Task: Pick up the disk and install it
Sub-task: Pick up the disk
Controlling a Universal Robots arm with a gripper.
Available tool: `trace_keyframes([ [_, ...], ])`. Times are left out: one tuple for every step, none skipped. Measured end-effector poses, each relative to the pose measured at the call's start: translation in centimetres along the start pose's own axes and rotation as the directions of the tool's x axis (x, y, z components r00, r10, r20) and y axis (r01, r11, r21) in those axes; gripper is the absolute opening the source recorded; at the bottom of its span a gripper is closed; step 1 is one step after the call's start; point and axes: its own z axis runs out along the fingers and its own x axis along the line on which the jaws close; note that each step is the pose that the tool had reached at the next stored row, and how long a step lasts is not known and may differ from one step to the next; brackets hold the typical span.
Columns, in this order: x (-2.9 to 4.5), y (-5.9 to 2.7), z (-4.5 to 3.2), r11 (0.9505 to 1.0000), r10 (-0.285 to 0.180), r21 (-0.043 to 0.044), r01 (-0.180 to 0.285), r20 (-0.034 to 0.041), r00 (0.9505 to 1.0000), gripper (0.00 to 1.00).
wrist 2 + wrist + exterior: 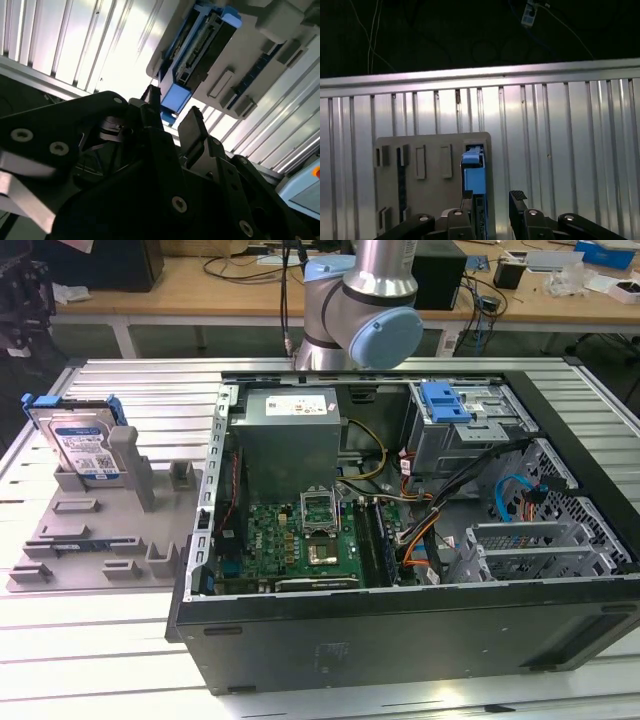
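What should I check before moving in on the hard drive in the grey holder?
1. Tool open, nothing between its fingers: ok.
2. Silver hard drive in blue plastic bracket upright in grey plastic holder: ok.
3. Tool apart from drive: ok.
4. Drive centred between fingers in first wrist view: not ok, it sits nearer one finger.
5. Free bay in open black computer case: cannot tell.

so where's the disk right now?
The disk stands on edge in the grey fixture tray at the exterior view's left, beside the open computer case, not yet picked up.
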Motion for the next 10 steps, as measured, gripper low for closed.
trace_keyframes([
  [0.0,0.01,0.02,0.9999,-0.011,0.0003,0.011,-0.0015,0.9999,0.42],
  [0.0,0.02,0.08,0.9998,-0.021,0.0007,0.021,-0.003,0.9998,0.42],
  [0.0,0.06,0.18,0.9993,-0.038,0.0011,0.038,-0.0049,0.9993,0.42],
  [0.0,0.11,0.25,0.999,-0.045,0.0012,0.045,-0.0055,0.999,0.42],
  [0.0,0.16,0.31,0.9987,-0.051,0.0012,0.051,-0.006,0.9987,0.42],
  [0.01,0.25,0.42,0.9983,-0.059,0.0016,0.059,-0.0066,0.9982,0.42],
  [0.01,0.32,0.48,0.998,-0.064,0.0018,0.064,-0.0069,0.998,0.42],
  [0.02,0.42,0.52,0.9976,-0.069,0.0018,0.069,-0.0077,0.9976,0.42],
  [0.03,0.51,0.54,0.9974,-0.073,0.002,0.073,-0.0086,0.9973,0.42],
  [0.04,0.62,0.56,0.9971,-0.076,0.002,0.077,-0.01,0.997,0.42],
])
